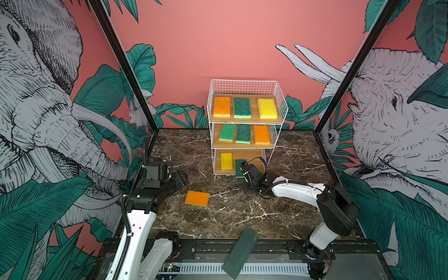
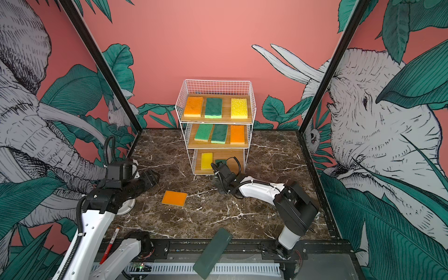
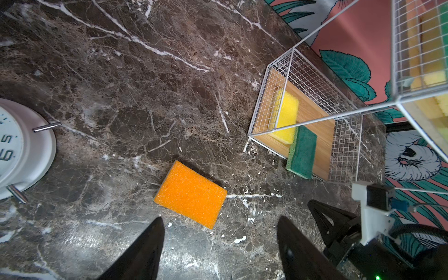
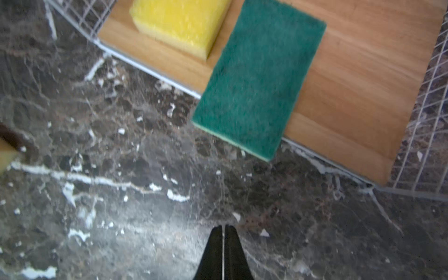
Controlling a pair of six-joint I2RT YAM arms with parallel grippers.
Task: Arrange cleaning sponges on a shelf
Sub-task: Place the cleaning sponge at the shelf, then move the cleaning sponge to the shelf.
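The shelf (image 1: 282,106) stands at the back of the table, with several sponges lying on its top and middle boards. On its bottom board lie a yellow sponge (image 1: 226,161) and a dark green sponge (image 4: 259,80) that overhangs the front edge. An orange sponge (image 1: 197,198) lies flat on the marble at front left of the shelf. My left gripper (image 3: 220,219) hovers open and empty just short of that orange sponge (image 3: 190,194). Just in front of the green sponge (image 1: 238,167), my right gripper (image 4: 222,226) is shut on nothing, low over the table.
A white alarm clock (image 3: 14,150) lies on the table by the left arm. A long dark green slab (image 1: 240,253) rests tilted over the table's front edge. A red pen (image 2: 110,244) lies at the front left. Black frame posts bound both sides.
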